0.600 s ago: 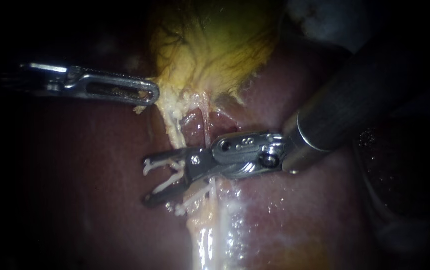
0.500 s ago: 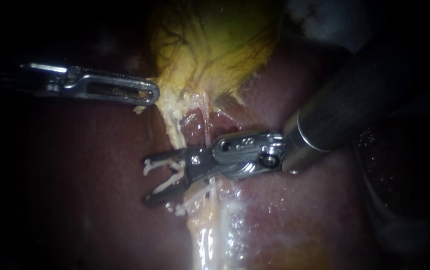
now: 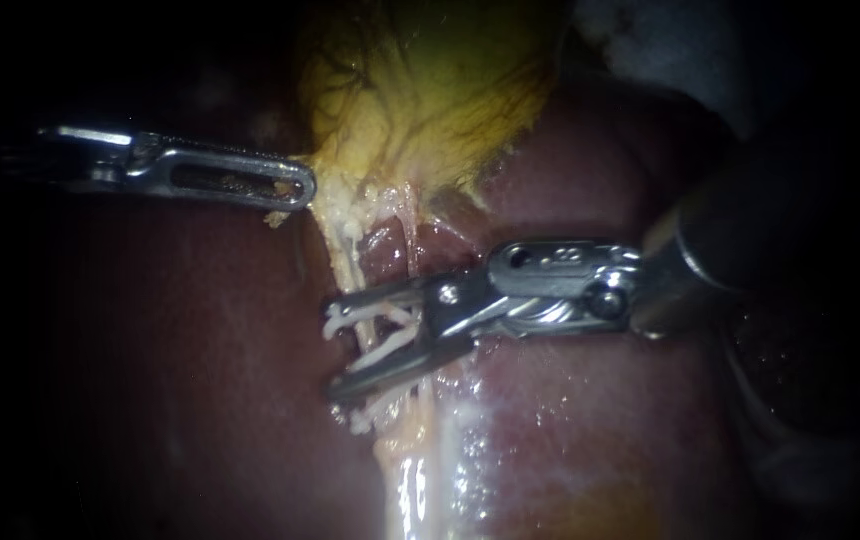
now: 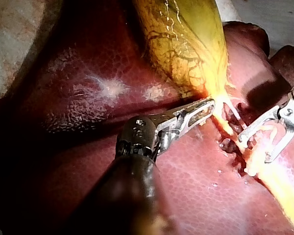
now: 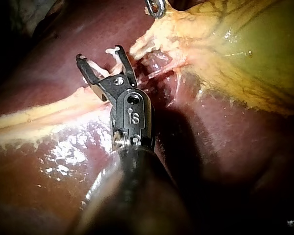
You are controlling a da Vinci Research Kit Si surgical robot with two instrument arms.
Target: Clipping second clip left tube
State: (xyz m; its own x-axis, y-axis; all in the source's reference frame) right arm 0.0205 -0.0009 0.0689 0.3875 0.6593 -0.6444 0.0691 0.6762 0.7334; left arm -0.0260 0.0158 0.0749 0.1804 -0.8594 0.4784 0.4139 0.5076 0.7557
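Left tube point(image 3: 348, 262) runs behind the wide-spread pincer of the right instrument point(image 3: 333, 352), just on the near side of the gallbladder point(image 3: 420, 90).
That pincer is holding a white clip point(image 3: 375, 335) in front of the tube over the liver point(image 3: 200, 380). Over to the left, the left instrument point(image 3: 295, 187) has its pincer pressed onto the gallbladder's edge.

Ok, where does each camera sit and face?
Endoscope: close over the liver, facing the tubes; left instrument and right instrument enter from opposite sides.
Left wrist: on the left arm, looking along its shaft at the gallbladder.
Right wrist: on the right arm, looking along its shaft at the clip it carries.
All share the gallbladder.
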